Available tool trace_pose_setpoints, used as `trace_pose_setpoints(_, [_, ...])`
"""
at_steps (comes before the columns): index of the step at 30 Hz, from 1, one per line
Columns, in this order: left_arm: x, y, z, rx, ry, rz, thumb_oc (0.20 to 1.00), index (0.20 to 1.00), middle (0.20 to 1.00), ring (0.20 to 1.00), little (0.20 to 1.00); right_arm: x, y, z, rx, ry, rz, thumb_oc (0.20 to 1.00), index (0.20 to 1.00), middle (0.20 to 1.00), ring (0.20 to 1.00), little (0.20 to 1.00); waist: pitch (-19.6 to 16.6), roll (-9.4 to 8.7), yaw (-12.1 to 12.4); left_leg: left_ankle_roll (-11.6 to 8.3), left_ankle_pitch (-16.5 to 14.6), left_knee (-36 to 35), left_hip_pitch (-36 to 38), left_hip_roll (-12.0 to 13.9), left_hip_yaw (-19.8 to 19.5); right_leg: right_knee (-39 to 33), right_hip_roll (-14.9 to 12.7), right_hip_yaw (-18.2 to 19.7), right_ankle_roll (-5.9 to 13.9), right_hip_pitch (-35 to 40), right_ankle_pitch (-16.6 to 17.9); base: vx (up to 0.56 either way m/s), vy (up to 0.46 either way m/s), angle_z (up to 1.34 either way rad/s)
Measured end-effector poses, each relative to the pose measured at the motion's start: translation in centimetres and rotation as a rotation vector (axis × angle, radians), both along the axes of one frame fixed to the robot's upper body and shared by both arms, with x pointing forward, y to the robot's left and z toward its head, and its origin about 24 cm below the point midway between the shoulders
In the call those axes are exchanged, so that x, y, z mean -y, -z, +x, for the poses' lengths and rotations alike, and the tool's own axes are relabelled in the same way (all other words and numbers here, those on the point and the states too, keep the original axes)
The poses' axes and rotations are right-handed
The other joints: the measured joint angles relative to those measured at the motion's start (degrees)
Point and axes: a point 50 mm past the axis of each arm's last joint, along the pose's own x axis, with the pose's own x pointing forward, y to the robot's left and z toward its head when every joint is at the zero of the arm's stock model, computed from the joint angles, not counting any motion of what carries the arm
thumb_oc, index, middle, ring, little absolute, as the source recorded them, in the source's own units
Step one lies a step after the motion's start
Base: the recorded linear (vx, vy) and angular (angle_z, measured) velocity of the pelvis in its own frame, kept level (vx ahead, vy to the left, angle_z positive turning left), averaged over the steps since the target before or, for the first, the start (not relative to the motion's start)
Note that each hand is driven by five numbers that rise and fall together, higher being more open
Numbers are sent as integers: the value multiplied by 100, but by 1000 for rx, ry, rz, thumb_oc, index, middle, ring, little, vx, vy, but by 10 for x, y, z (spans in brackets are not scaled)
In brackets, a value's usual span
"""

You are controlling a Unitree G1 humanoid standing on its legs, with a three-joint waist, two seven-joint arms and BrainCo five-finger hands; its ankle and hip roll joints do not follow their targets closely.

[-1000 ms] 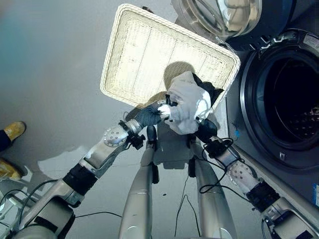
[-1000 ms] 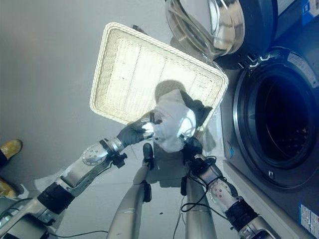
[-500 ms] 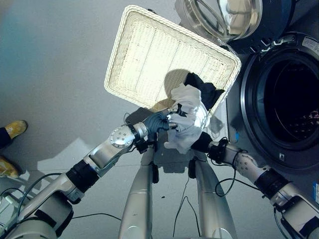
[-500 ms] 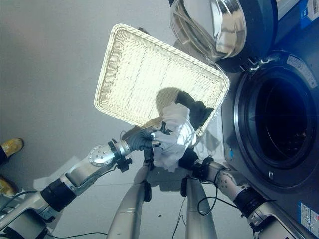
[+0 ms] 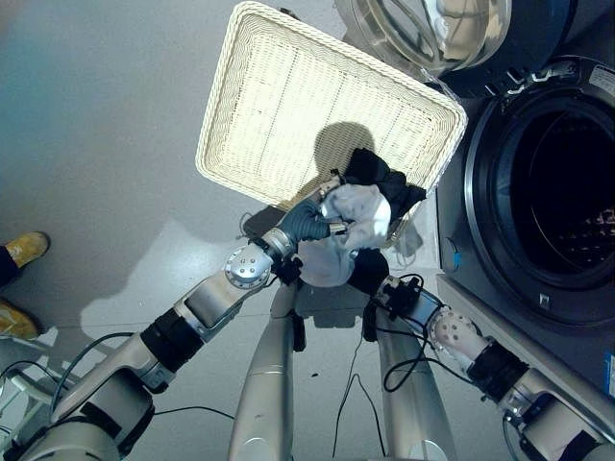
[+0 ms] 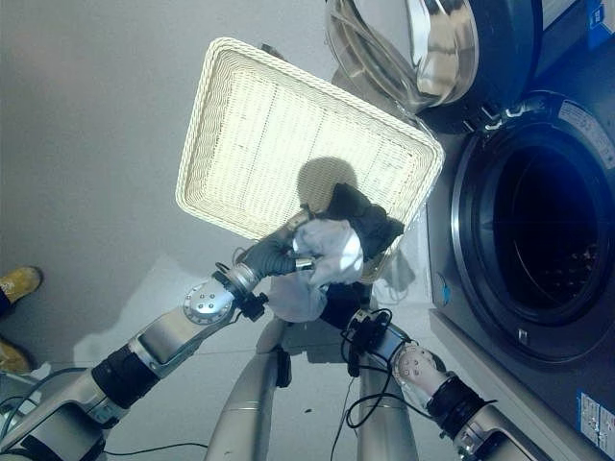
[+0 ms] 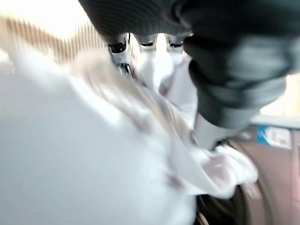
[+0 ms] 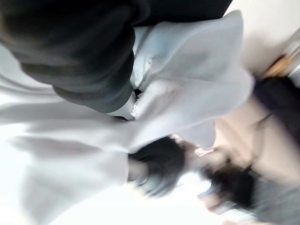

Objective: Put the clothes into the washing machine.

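Note:
A white garment (image 5: 354, 223) is bunched up above the near right corner of the white wicker basket (image 5: 288, 96). My left hand (image 5: 306, 223) is shut on its left side, its fingers (image 7: 151, 52) sunk into the cloth. From below, my right hand (image 5: 367, 272) sits against the underside of the garment, which drapes over it (image 8: 187, 89). A black garment (image 5: 384, 178) lies in the basket's corner just behind the white one. The washing machine's dark drum opening (image 5: 567, 182) stands to the right, its glass door (image 5: 432, 29) swung open at the top.
The basket lies on the grey floor, close against the machine's front. A person's yellow shoes (image 5: 24, 250) stand at the far left. The machine's front panel (image 5: 500, 317) runs along the right side, next to my right arm.
The white garment, hanging long half a second ago, is now gathered into a tighter bundle. My left hand has pushed further in towards the basket's corner, and my right arm has drawn closer under the cloth.

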Motion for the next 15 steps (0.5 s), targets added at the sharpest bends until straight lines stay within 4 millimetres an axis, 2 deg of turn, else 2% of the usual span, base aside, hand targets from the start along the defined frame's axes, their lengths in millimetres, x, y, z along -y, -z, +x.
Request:
trace_pose_setpoints(3, [-24, 14, 3, -30, -145, 30, 1000, 1000, 1000, 1000, 1000, 18, -13, 4, 57, 191, 149, 200, 200, 200, 200, 200, 1, 3, -15, 0, 0, -26, 7, -2, 37, -51, -1, 19, 6, -3, 16, 17, -2, -5])
trace_pose_setpoints(5, [-47, 39, 3, -110, -275, 61, 1000, 1000, 1000, 1000, 1000, 45, -28, 10, 126, 385, 246, 200, 200, 200, 200, 200, 5, 9, -21, 9, -2, -67, 33, -3, 143, -69, 1, 100, 11, -27, 35, 27, 13, -13])
trace_pose_setpoints(8, [-66, 58, -2, -167, -376, 59, 1000, 1000, 1000, 1000, 1000, 78, -40, 12, 184, 593, 315, 200, 200, 200, 200, 200, 14, 29, -10, 21, 3, -155, 109, -12, 272, -67, -1, 201, 7, -47, 68, 23, 22, -15])
trace_pose_setpoints(13, [-75, 54, -1, -149, -420, -1, 1000, 1000, 1000, 1000, 1000, 103, -47, 11, 188, 764, 381, 200, 200, 200, 200, 200, 22, 67, -26, 32, 11, -251, 268, -23, 466, -57, 3, 344, 20, -33, 91, 22, 17, -15])
trace_pose_setpoints(15, [-76, 53, 1, -146, -439, -62, 1000, 1000, 1000, 1000, 1000, 112, -49, 10, 186, 817, 402, 200, 200, 200, 200, 200, 37, 168, -42, 32, 11, -277, 358, -27, 481, -60, 3, 365, 21, 35, 92, 10, -5, -7])
